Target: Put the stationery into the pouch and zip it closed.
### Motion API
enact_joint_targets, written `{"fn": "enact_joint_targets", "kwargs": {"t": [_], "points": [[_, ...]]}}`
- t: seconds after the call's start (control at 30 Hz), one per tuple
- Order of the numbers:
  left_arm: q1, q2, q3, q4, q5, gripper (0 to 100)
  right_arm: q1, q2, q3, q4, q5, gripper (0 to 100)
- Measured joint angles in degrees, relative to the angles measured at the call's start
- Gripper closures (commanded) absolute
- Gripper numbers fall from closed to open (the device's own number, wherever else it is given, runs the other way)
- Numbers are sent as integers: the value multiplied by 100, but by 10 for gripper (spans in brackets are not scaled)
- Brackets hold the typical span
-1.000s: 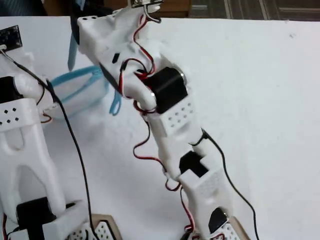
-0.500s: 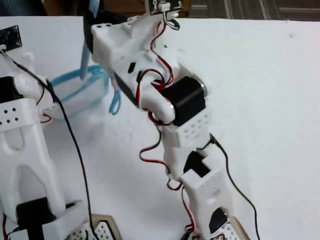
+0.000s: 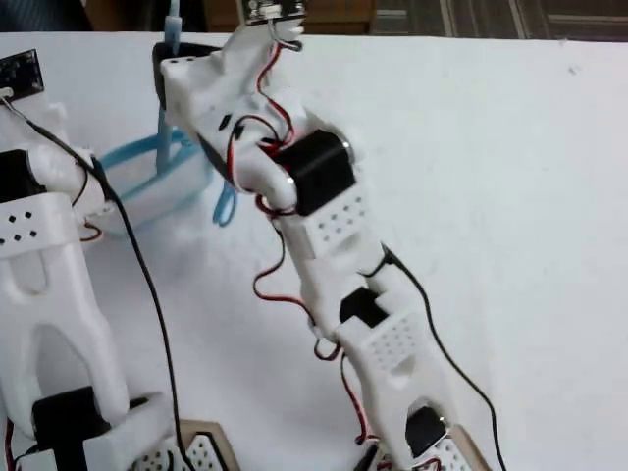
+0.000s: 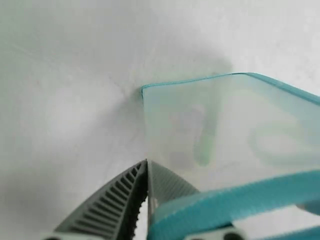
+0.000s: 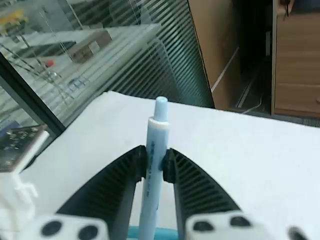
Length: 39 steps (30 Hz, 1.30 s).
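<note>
A clear pouch (image 3: pixel 147 191) with a teal zip edge lies on the white table at the left, its mouth open. A teal pull loop (image 3: pixel 226 206) hangs off its right end. My right gripper (image 3: pixel 165 64) is above the pouch's far side, shut on a light blue pen (image 3: pixel 174 18) that stands nearly upright with its lower end over the mouth. In the right wrist view the black fingers (image 5: pixel 125 170) clamp the pen (image 5: pixel 159 125). My left gripper (image 4: pixel 146 200) is at the pouch (image 4: pixel 225 130), its grey fingers pressed together on the teal zip edge (image 4: pixel 225 205).
The left arm's white body (image 3: pixel 39 255) and its black cable (image 3: pixel 147 285) take up the left front. A small circuit board (image 3: pixel 20 69) sits at the far left. The table's back edge is just behind the pen. Bare white table (image 3: pixel 510 196) stretches to the right.
The right arm swung right with the pen, then back left. The pen now stands more upright over the pouch. The left arm and pouch have not moved.
</note>
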Motion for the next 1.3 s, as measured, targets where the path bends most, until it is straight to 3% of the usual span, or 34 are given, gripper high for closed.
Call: {"fn": "enact_joint_targets", "kwargs": {"t": [0.13,0.27,0.5,0.57,0.77,0.97,1.1,1.3], "points": [[0,0,0,0,0,976,-35,88,-9,158,44,981],[0,0,0,0,0,976,-422,70,-79,738,607,949],[0,0,0,0,0,976,-642,79,-53,1530,923,608],[0,0,0,0,0,976,-651,79,-53,1609,949,565],[0,0,0,0,0,976,-589,-448,-53,1618,949,597],[0,0,0,0,0,976,290,-598,-9,1670,1073,655],[0,0,0,0,0,976,897,-422,484,1679,1899,665],[0,0,0,0,0,976,1002,-448,1749,1679,2927,664]]}}
